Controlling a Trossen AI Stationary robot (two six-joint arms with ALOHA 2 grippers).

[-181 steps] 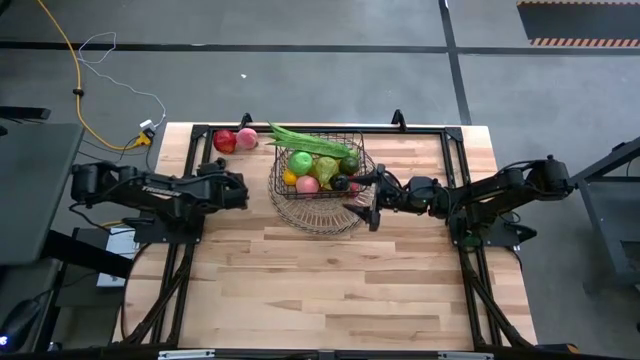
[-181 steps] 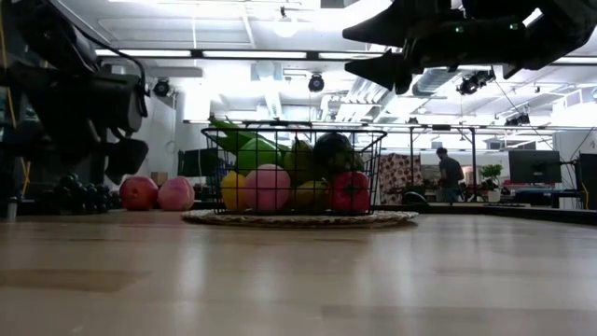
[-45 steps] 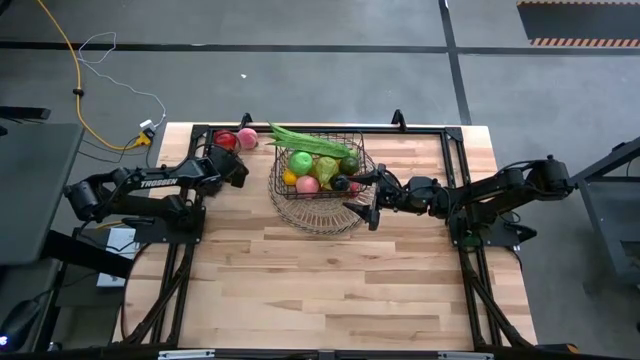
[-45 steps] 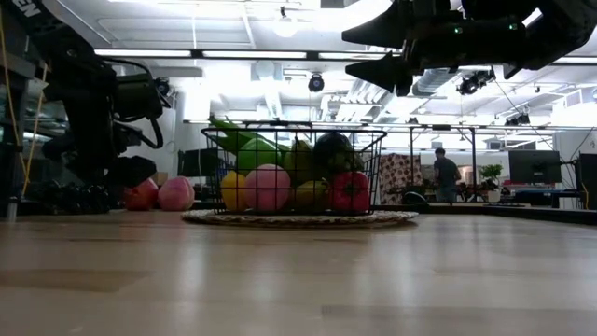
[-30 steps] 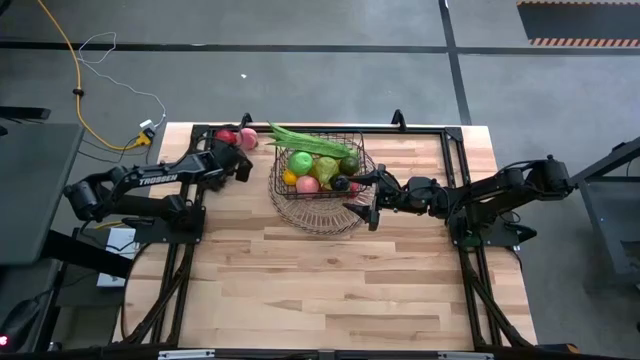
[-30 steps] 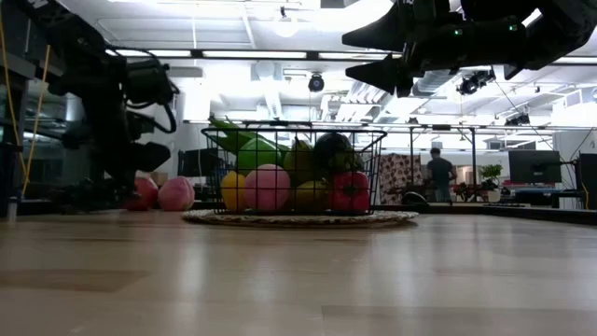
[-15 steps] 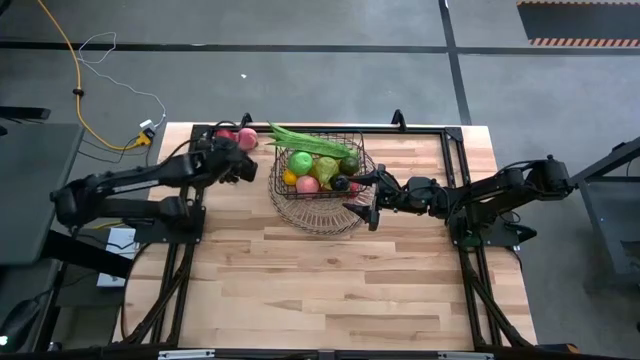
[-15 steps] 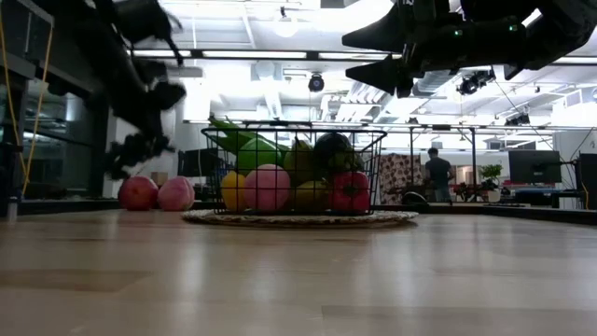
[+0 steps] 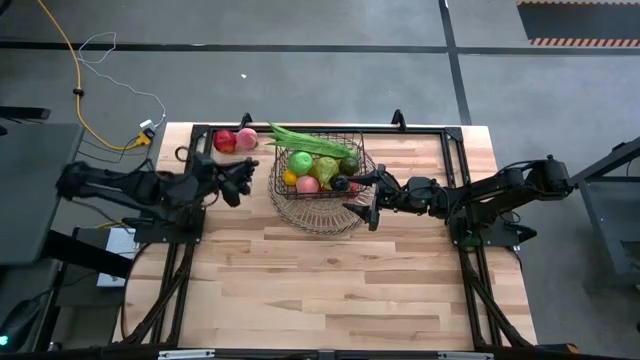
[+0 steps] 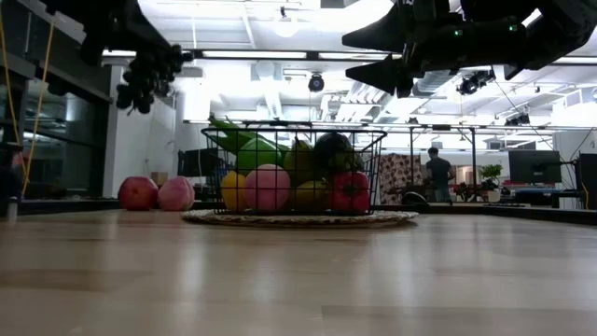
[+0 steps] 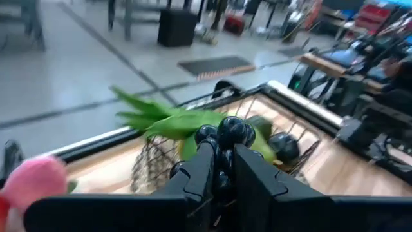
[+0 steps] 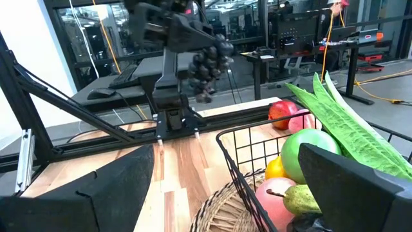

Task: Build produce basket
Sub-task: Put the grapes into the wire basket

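Observation:
A dark wire basket (image 9: 318,165) stands on a round wire dish (image 9: 318,212) at the table's far middle. It holds green pods (image 9: 305,140), a green apple (image 12: 308,153), a pear and other produce. A red apple (image 9: 225,140) and a pink fruit (image 9: 247,138) rest on the table to its left. My left gripper (image 9: 240,182) is raised left of the basket, shut on a bunch of dark grapes (image 10: 145,79). My right gripper (image 9: 365,200) hangs open at the basket's right side, touching nothing. My left gripper pinches the dark grape bunch (image 11: 228,132) between its two fingertips. The bunch hangs off the finger ends (image 12: 206,61), lifted well clear of the table. Which part of the bunch the fingers have is hidden by the grapes themselves.
Black frame rails (image 9: 420,128) run along the table's far edge and sides. Bare wood (image 9: 330,290) fills the near half of the table. A person (image 10: 446,173) stands far off in the room behind.
My left gripper has risen from table height beside the red apple, high above the table, and come slightly toward the basket. The grape bunch has gone up with it, lifted clear. My right arm has kept still.

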